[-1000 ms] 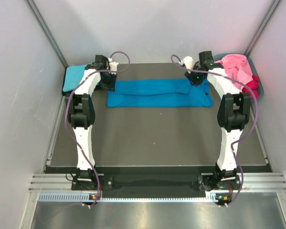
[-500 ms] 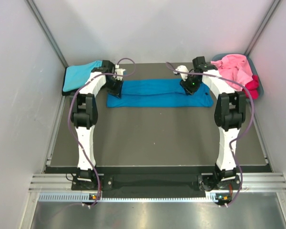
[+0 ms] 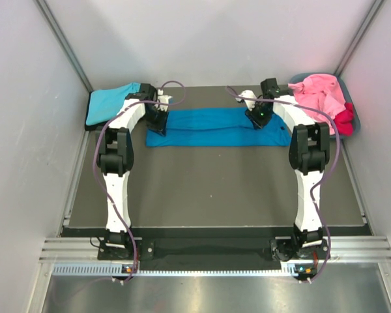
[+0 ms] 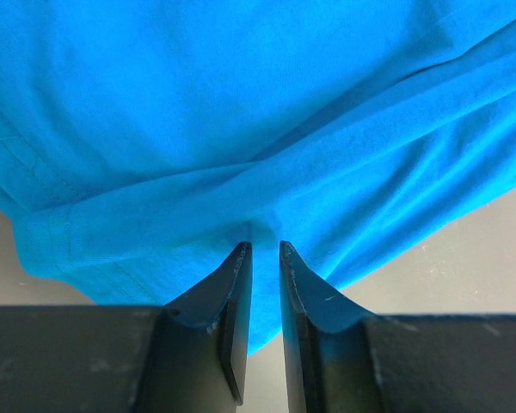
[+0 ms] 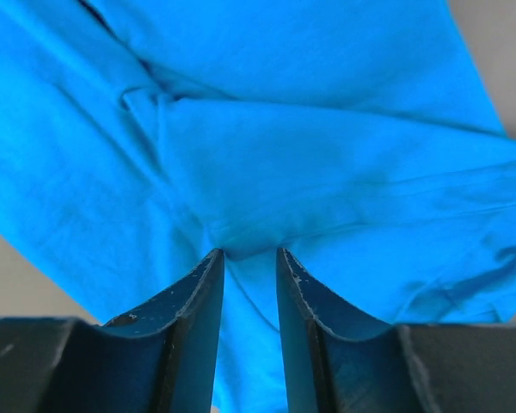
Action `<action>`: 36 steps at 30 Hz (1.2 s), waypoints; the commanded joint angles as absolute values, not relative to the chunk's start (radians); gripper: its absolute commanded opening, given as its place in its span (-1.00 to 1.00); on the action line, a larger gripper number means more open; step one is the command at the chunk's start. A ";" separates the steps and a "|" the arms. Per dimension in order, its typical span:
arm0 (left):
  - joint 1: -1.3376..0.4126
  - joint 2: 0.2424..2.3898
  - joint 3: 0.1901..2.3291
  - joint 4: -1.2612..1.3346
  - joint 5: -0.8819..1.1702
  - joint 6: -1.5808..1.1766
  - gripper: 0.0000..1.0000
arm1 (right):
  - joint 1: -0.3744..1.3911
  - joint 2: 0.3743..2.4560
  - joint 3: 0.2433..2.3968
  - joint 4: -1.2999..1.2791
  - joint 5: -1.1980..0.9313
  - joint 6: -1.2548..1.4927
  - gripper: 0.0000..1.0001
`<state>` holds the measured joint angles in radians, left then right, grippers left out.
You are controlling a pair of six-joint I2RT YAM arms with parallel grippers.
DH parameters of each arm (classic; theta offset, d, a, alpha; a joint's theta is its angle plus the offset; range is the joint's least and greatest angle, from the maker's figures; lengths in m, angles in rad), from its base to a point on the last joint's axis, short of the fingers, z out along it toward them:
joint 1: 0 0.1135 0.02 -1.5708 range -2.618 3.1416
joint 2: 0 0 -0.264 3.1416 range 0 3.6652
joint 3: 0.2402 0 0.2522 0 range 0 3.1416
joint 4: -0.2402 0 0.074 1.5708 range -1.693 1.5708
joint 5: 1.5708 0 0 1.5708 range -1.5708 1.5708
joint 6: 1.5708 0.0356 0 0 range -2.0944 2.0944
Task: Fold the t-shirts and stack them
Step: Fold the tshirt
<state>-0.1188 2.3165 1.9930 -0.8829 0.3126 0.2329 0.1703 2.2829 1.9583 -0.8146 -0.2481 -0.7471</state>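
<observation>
the bright blue t-shirt point(image 3: 215, 127) lies folded into a long band across the far middle of the tabletop point(image 3: 215, 189). the left fingers point(image 4: 234, 301) are over its left end, the right fingers point(image 5: 202, 301) over its right part, each pair slightly apart.

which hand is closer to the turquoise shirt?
Left. The left hand is over the blue shirt's left end, beside the turquoise shirt; the right hand is near the opposite end.
</observation>
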 commanded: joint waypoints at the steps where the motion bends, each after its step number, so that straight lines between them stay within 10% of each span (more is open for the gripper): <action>1: -0.120 2.319 1.988 -0.873 0.314 0.224 -0.51 | 0.183 2.289 2.014 -0.778 -0.242 -0.733 -0.38; 9: -0.123 2.318 1.987 -0.871 0.307 0.224 -0.51 | 0.189 2.309 2.020 -0.776 -0.238 -0.726 -0.44; 16: -0.123 2.315 1.985 -0.871 0.296 0.222 -0.51 | 0.189 2.318 2.055 -0.788 -0.275 -0.723 -1.00; 26: -0.126 2.303 1.976 -0.870 0.282 0.227 -0.51 | 0.239 2.290 2.178 -0.681 -0.209 -0.759 -1.00; 31: -0.130 2.289 1.980 -0.873 0.275 0.232 -0.43 | 0.287 2.306 2.189 -0.549 -0.077 -0.761 -0.40; 36: -0.130 2.234 1.991 -0.893 0.326 0.299 -0.24 | 0.285 2.212 2.139 -0.500 -0.034 -0.683 -0.35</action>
<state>-0.1261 2.3157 1.9800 -0.8837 0.2798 0.2462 0.2882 2.3180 2.1471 -0.5823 -0.0910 -0.7330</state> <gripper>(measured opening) 0.369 0.319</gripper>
